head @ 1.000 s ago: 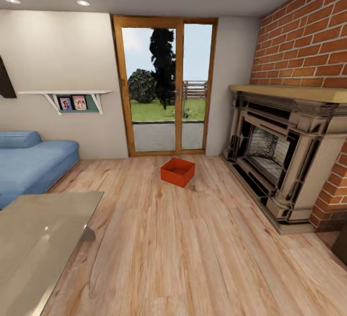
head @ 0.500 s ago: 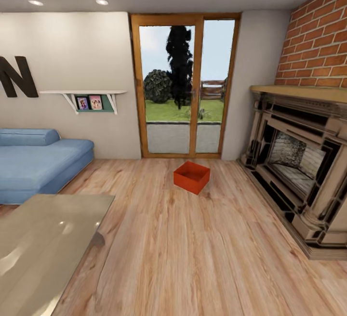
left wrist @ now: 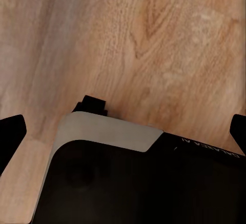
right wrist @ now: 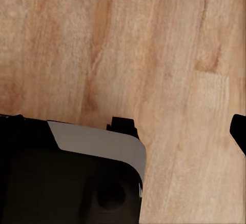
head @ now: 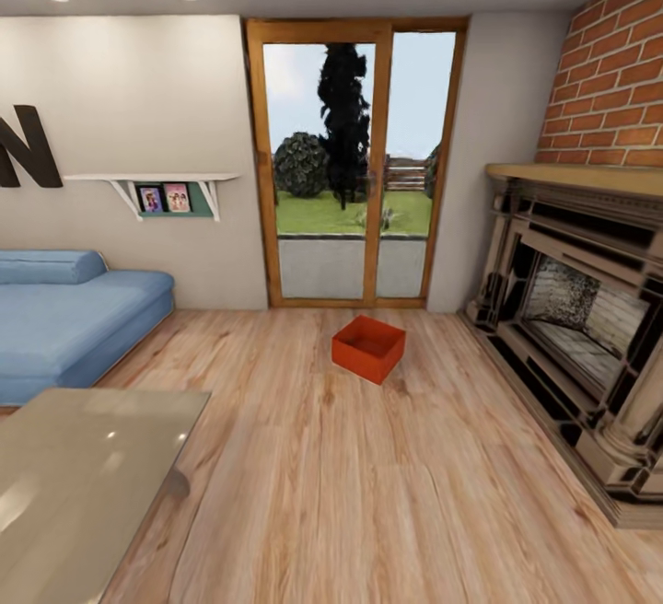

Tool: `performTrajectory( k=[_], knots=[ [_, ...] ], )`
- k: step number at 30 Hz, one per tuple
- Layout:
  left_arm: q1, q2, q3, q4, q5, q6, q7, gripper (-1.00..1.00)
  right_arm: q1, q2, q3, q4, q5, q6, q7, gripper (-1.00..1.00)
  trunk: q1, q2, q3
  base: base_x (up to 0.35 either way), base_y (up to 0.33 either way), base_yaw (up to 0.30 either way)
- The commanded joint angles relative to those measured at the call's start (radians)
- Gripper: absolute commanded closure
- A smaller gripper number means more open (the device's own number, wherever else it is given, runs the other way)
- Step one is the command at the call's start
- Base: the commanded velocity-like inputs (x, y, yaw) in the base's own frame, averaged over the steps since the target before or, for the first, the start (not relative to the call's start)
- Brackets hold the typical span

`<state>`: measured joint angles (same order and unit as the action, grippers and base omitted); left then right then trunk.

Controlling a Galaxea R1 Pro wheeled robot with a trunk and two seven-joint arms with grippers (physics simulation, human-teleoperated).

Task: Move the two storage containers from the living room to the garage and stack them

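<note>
One orange-red storage container, open-topped with straight walls, is sitting on the plank floor before the glass doors, between sofa and fireplace. Wrist cameras are showing dark robot housing over planks; left fingers are standing wide, right fingers' spread cannot be told.

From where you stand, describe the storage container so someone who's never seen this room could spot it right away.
Look to the wood-framed glass doors in the far wall, between the blue sofa and the brick fireplace. On the light wood plank floor just in front of those doors sits the storage container, turned at an angle. It is the only orange-red container in sight: an open, lidless rectangular bin with plain straight walls.
</note>
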<state>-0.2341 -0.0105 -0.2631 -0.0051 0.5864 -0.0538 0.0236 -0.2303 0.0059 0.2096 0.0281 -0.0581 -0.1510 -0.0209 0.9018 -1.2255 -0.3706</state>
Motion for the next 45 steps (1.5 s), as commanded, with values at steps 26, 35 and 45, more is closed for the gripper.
performTrajectory(
  k=[26, 35, 45],
  knots=[
    [0.000, 0.000, -0.008, 0.000, 0.007, -0.003, 0.002, -1.00, -0.001, -0.001, 0.008, 0.003, -0.006, -0.005, -0.002, -1.00, 0.001, -0.001, -0.001, 0.322, 0.000, 0.000],
    [-0.001, 0.000, -0.008, 0.000, 0.007, -0.003, 0.003, -1.00, -0.001, -0.001, 0.008, 0.003, -0.005, -0.005, -0.002, -1.00, 0.001, -0.001, -0.001, 0.322, 0.000, 0.000],
    [-0.001, 0.000, -0.008, 0.000, 0.007, -0.003, 0.003, -1.00, 0.000, -0.001, 0.008, 0.003, -0.005, -0.005, -0.001, -1.00, 0.001, -0.001, -0.001, 0.322, 0.000, 0.000]
  ],
)
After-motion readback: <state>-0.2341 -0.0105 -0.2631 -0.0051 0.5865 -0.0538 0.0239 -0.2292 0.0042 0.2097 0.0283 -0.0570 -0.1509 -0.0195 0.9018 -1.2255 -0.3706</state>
